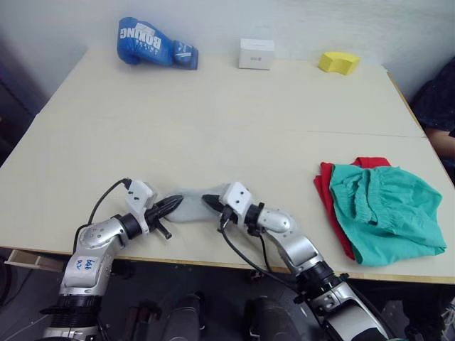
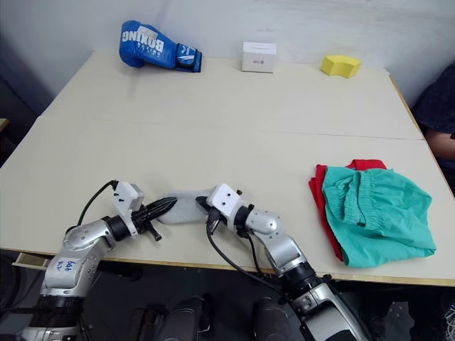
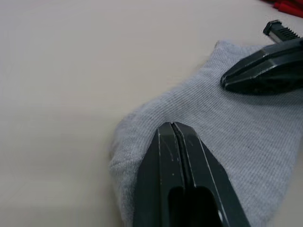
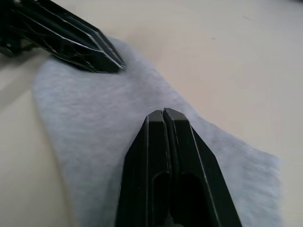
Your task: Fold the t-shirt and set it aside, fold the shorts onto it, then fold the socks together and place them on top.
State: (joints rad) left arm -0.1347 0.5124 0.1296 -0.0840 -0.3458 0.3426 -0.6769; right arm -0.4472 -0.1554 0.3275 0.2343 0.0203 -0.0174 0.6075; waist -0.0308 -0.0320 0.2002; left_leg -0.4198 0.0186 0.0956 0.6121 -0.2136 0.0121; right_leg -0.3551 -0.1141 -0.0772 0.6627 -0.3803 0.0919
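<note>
Shorts (image 1: 387,211) sat folded on t-shirt (image 1: 325,186); both pincers, left (image 1: 175,202) and right (image 1: 208,200), closed, tips on socks (image 1: 190,207), apparently flat, unplaced.

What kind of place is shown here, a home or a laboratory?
Probably a laboratory or test room, not a home: a plain beige table against a bare wall holds unrelated props, a blue boxing glove, a small white box and a yellow foam sponge.

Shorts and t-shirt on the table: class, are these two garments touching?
Touching. The left eye view shows the shorts lying on top of the t-shirt, whose red edge sticks out from beneath them.
</note>
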